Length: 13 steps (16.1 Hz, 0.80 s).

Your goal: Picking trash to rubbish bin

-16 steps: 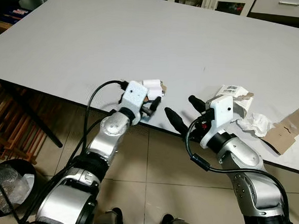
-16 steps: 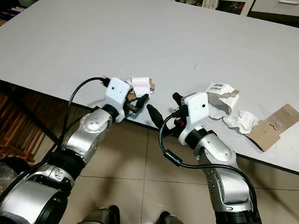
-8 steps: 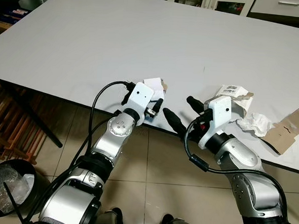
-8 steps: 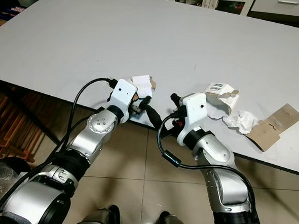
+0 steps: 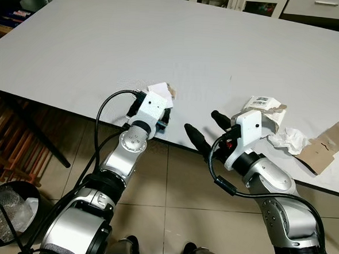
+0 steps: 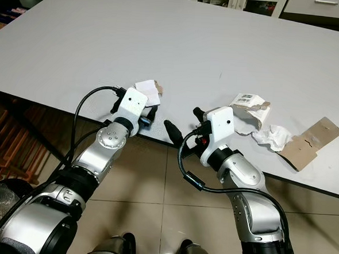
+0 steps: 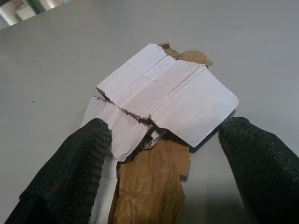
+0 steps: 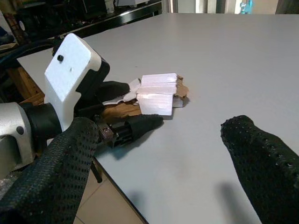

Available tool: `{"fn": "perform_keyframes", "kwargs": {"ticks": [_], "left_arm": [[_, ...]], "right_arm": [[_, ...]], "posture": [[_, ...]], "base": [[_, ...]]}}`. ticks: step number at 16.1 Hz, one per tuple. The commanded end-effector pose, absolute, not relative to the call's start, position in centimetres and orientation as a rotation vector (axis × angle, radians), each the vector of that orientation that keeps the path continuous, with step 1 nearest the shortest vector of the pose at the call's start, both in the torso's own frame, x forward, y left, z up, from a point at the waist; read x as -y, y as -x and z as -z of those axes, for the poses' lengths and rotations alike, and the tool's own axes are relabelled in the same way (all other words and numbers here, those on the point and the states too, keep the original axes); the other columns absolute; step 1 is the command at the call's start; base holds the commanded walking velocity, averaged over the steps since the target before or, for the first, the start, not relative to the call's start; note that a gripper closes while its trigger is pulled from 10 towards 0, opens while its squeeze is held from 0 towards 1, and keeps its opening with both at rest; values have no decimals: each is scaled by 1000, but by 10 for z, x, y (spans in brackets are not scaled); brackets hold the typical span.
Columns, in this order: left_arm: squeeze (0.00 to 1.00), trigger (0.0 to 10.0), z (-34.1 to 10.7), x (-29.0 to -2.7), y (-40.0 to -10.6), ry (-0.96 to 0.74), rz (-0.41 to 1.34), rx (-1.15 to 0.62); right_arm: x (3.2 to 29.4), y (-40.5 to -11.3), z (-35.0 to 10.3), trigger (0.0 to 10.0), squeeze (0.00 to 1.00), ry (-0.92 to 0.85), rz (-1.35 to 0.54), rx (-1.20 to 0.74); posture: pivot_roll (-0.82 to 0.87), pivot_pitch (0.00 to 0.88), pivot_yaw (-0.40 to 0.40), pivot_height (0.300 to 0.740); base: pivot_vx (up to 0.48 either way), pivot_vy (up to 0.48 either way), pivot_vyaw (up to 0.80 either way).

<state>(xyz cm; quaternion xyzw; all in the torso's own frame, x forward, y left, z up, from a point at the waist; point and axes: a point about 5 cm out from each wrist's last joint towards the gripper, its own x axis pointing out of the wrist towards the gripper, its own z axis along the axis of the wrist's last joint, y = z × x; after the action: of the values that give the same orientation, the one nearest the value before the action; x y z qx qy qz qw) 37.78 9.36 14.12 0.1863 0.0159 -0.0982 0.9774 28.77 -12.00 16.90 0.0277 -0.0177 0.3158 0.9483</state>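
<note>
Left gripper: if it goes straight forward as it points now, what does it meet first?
The left gripper, fingers open, would likely first meet the torn white and brown cardboard piece lying on the table.

We seem to be in a home dining room: a big grey table (image 5: 163, 40) over a beige tiled floor (image 5: 171, 185), cabinets (image 5: 240, 0) at twelve o'clock, a lined bin (image 5: 0, 209) at eight.

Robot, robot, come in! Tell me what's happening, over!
Left tool open around torn cardboard at the table edge, not yet gripped. Right tool open, empty, beside it. More scraps further right. Nothing blocking.
</note>
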Motion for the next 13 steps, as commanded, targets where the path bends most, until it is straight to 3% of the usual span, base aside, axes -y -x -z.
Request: {"fn": "perform_keyframes", "kwargs": {"ticks": [1,4,6,13], "left_arm": [[0,10000,-144,-95,-380,-384,165,-41],[0,10000,-142,-95,-380,-381,151,-76],[0,10000,-123,-98,-377,-373,136,-233],[0,10000,-137,-77,-362,-304,192,-165]], "right_arm": [[119,-285,-172,10000,0,-60,-656,45],[118,-285,-172,10000,0,-60,-659,44],[118,-286,-172,10000,0,-59,-660,44],[117,-286,-171,10000,0,-55,-665,41]], "posture": [[-84,194,18,740],[-82,193,18,740],[-82,192,20,740],[-73,186,24,740]], "base": [[0,0,0],[0,0,0],[0,0,0],[0,0,0]]}}
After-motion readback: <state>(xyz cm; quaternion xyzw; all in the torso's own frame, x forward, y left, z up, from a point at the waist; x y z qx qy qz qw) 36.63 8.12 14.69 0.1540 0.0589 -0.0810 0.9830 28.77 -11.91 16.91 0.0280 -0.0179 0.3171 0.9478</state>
